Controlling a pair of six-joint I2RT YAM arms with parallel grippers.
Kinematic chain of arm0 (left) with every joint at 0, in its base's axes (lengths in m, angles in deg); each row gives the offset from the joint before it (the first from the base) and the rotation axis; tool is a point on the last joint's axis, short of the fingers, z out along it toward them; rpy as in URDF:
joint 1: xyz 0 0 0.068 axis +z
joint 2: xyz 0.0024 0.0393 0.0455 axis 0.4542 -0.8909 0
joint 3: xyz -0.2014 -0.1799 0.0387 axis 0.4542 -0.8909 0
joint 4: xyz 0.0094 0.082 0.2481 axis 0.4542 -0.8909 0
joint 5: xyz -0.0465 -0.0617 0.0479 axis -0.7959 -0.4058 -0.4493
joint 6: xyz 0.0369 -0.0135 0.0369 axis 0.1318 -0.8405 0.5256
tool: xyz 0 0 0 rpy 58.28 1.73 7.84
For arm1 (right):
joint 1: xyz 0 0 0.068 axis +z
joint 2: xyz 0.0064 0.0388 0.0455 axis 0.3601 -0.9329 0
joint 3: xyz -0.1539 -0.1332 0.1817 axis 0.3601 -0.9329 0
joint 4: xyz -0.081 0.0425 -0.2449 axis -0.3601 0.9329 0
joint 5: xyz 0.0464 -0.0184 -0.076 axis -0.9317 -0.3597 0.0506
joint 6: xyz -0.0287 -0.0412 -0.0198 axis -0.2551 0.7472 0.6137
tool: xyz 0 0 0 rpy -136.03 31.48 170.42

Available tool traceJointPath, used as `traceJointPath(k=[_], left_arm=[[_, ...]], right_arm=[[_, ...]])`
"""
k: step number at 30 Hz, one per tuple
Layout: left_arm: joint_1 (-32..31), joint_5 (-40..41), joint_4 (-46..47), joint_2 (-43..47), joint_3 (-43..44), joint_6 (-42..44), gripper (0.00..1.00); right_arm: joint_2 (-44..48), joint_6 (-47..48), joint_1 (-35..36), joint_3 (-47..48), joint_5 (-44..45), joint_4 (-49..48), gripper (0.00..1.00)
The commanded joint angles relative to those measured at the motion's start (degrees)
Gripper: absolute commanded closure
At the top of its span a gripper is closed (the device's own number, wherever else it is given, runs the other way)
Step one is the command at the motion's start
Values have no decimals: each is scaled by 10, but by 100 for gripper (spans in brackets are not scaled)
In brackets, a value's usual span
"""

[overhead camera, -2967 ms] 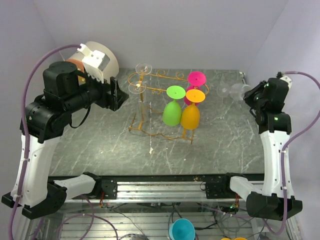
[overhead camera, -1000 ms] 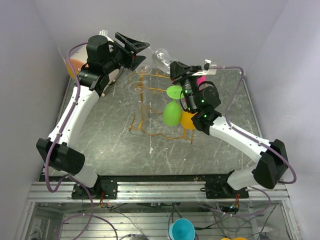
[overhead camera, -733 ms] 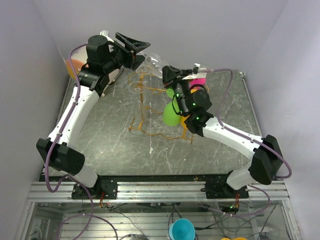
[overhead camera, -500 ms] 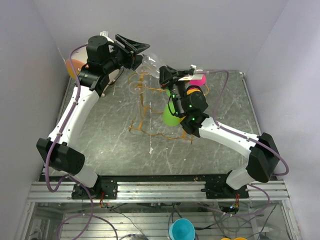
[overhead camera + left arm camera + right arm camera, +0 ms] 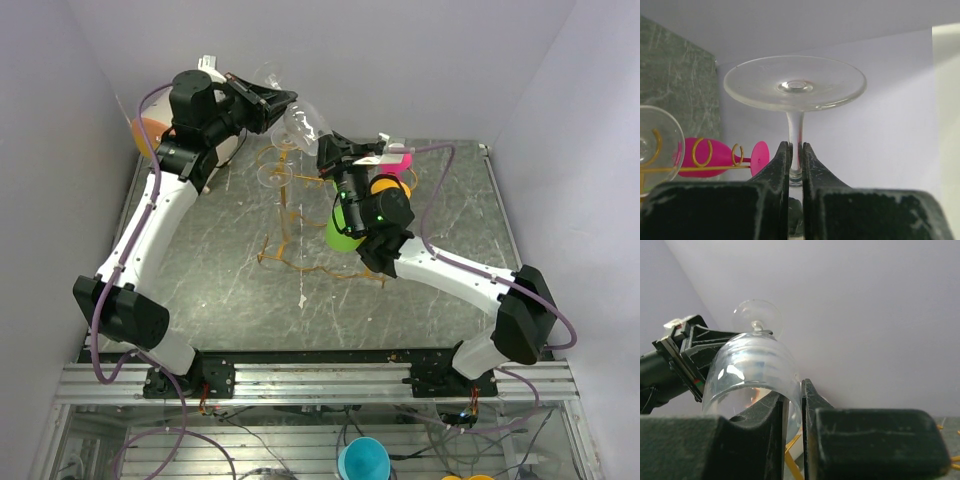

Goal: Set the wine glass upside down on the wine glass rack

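Clear and without colour, the wine glass is up in the air over the left part of the wine glass rack, and I cannot see it touching the wire anywhere. It is tilted, with the round foot toward the left arm and the mouth of the bowl toward the right arm.

The left gripper is closed on the thin stem close to the bowl. In the left wrist view its two black fingers press the stem from both sides.

The right gripper holds the bowl at its mouth. In its own view the glass wall sits between the two fingers, which are nearly together.

On the golden rack a green glass, an orange glass and a pink glass hang upside down, and two more clear glasses hang at the left end. The rack stands on the grey marble table.
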Motion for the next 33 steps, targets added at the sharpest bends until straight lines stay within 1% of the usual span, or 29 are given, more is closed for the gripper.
traceJointPath(k=[1, 2, 5, 7, 10, 12, 13, 14, 17, 20, 25, 29, 33], left_arm=[[-1, -41, 65, 22, 32, 107, 93], [-2, -50, 74, 23, 40, 134, 93], [-2, -81, 96, 32, 49, 209, 93], [-2, -106, 113, 40, 43, 242, 93], [-2, -120, 136, 56, 20, 258, 93], [-2, -122, 137, 60, 14, 275, 93], [-2, -121, 131, 61, 13, 286, 93], [-2, -117, 124, 61, 16, 302, 93], [-2, -108, 71, 58, 37, 363, 93], [-1, -110, 27, 62, 59, 439, 93], [-1, -126, -60, 74, 87, 570, 93], [-1, -126, -123, 86, 103, 621, 93], [-2, -159, -168, 102, 111, 654, 93]], right_arm=[[6, -1, 9, 18, -27, -22, 100], [8, -4, 9, 15, -32, -20, 98], [13, -12, 12, 9, -50, -10, 85], [16, -14, 14, 9, -65, 4, 71], [25, -34, 15, 11, -90, 37, 52], [32, -41, 15, 6, -104, 51, 33], [37, -44, 17, 2, -108, 56, 19], [45, -45, 18, -4, -111, 59, 1], [72, -44, 23, -23, -111, 77, 0], [111, -40, 25, -41, -115, 122, 0], [178, -37, 25, -72, -154, 186, 0], [213, -46, 25, -88, -180, 228, 0], [236, -50, 25, -113, -159, 235, 0]])
